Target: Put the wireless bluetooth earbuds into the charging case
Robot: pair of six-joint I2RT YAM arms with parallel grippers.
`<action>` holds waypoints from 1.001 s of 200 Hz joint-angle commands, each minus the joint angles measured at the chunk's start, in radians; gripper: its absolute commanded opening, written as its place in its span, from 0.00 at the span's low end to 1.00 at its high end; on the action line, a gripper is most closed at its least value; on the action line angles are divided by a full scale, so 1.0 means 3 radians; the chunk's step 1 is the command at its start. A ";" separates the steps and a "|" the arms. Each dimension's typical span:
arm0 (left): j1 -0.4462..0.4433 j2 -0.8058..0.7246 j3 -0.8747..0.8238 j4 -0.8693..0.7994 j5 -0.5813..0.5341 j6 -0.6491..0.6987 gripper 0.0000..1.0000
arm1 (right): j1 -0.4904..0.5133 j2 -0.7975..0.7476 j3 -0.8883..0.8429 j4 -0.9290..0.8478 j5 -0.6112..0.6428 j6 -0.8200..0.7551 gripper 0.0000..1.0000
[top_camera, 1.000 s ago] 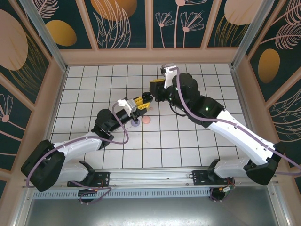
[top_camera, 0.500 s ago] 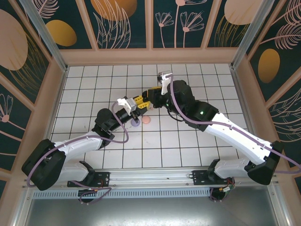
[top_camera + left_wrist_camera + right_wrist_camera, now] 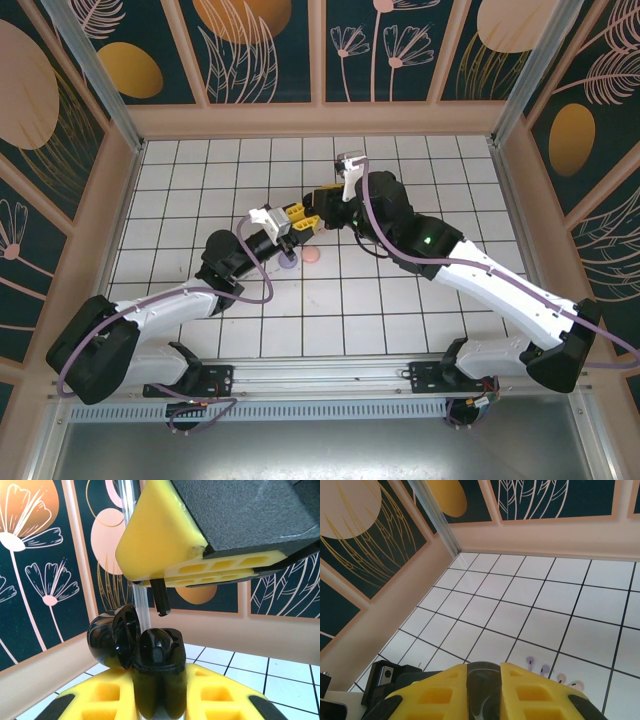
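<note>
Holding, item one: black charging case (image 3: 155, 670), clamped upright between the yellow pads of my left gripper (image 3: 158, 700) and carried clear of the table (image 3: 380, 300), above its middle; lid (image 3: 112, 636) hinged back to one side, so the open mouth faces up to whatever comes from above. Item two: black earbud (image 3: 160, 599), pinched in my right gripper (image 3: 316, 203), jaws clenched on its head with the stem hanging down and out; it hangs just above the case's mouth, apart from it; I judge the stem-down hold is chosen so the stem leads into its well. Item three: lilac-grey earbuds (image 3: 530, 660) and pale pink earbuds (image 3: 576, 684), lying loose in a short row on the tiles near the table's middle, well apart from the far edge; not yet cased. Item four: lilac disc (image 3: 288, 262) and pink disc (image 3: 311, 255), flat on the table just to the near-edge side of my two grippers. Stage, by my reckoning: last alignment before lowering; the risk is the stem catching the rim or the raised lid, since both parts are held in the air and neither is braced.
</note>
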 commanded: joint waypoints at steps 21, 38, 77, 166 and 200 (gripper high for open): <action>-0.0010 -0.0015 0.0094 0.0147 0.0055 -0.0049 0.00 | 0.0013 0.0018 -0.0057 0.0106 0.0040 0.0034 0.19; -0.0013 -0.0016 0.0096 0.0153 0.0057 -0.0053 0.00 | 0.0007 0.0018 -0.0072 0.0100 0.0040 0.0049 0.19; -0.0013 -0.0024 0.0103 0.0163 0.0057 -0.0053 0.00 | -0.0001 0.0018 -0.0122 0.0090 0.0031 0.0085 0.18; -0.0013 -0.0059 0.0108 0.0168 0.0071 -0.0074 0.00 | -0.0029 0.0129 -0.0141 0.0013 -0.0171 -0.0049 0.18; -0.0012 -0.0055 0.0108 0.0147 0.0071 -0.0079 0.00 | -0.0032 0.0288 -0.0071 -0.0155 -0.0223 -0.0105 0.18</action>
